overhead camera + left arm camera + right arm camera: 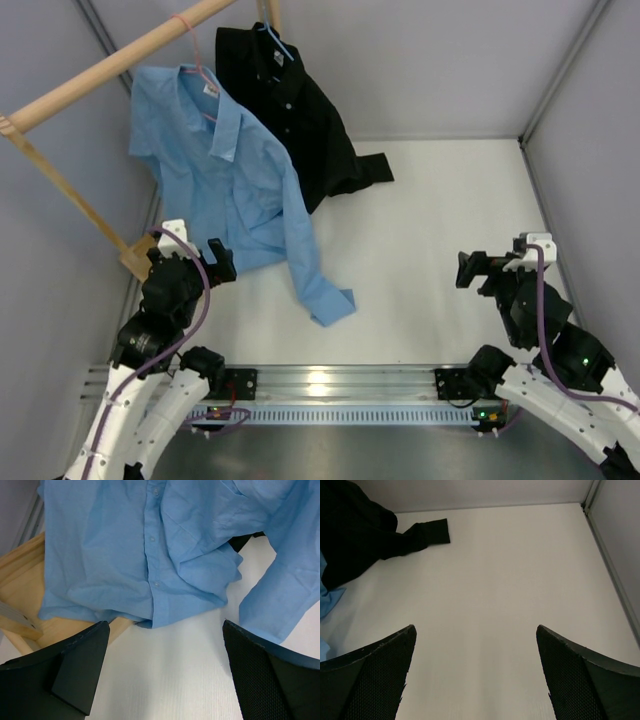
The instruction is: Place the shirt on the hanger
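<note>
The light blue shirt (pixel 225 180) hangs by its collar on the pink hanger (pixel 192 45), whose hook loops over the wooden rod (pixel 110 65). Its hem and one sleeve (pixel 325 295) trail onto the white table. My left gripper (pixel 195 257) is raised well above the table just in front of the hem, open and holding nothing. In the left wrist view the shirt (pixel 135 550) fills the top, and bare table lies between the left gripper's (pixel 165 625) spread fingers. My right gripper (pixel 485 270) is far right, open and empty; the right wrist view shows only table in the right gripper (pixel 476 627).
A black shirt (pixel 300 110) hangs on a blue hanger (pixel 278 40) beside the blue one, its sleeve lying on the table (pixel 427 532). The rack's slanted wooden leg (pixel 70 190) and its foot (pixel 20 575) stand at the left. Grey walls enclose the table.
</note>
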`<state>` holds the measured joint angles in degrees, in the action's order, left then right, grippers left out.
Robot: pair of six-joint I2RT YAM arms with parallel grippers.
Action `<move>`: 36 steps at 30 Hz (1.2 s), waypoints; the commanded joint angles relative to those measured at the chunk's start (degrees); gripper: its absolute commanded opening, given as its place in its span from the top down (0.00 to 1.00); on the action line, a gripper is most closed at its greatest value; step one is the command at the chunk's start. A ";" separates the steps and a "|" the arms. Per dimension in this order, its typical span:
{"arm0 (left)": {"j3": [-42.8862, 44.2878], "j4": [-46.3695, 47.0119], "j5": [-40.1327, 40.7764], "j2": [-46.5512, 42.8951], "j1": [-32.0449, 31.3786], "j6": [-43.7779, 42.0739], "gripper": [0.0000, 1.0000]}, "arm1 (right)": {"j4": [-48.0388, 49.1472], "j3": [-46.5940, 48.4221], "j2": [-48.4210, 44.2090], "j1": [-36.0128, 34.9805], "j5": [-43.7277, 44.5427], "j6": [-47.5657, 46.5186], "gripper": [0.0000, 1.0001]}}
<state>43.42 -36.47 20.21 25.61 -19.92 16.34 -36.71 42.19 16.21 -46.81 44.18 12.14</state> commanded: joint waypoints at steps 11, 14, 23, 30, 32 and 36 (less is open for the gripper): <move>-2.55 3.51 -3.68 -4.95 0.32 -2.72 0.02 | -1.79 -0.45 1.37 -0.30 5.03 2.01 0.01; -2.81 3.51 -3.59 -6.09 0.32 -2.63 0.02 | -1.79 -0.36 1.63 -0.21 4.86 2.10 0.00; -2.81 3.51 -4.74 -5.92 0.32 -3.07 0.02 | -1.79 -0.01 1.55 -0.22 3.72 1.75 0.00; -2.73 3.51 -5.00 -5.74 0.32 -3.15 0.02 | -1.79 0.61 0.23 -0.21 3.37 1.83 0.01; -2.73 3.51 -5.26 -5.48 0.32 -3.15 0.02 | -1.79 0.61 0.14 -0.21 3.37 1.83 0.01; -2.64 3.51 -5.35 -5.39 0.32 -3.24 0.02 | -1.79 0.61 0.05 -0.21 3.45 1.75 0.00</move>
<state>40.86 -35.99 15.62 19.66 -19.92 13.56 -37.65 41.65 16.91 -46.83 47.70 13.61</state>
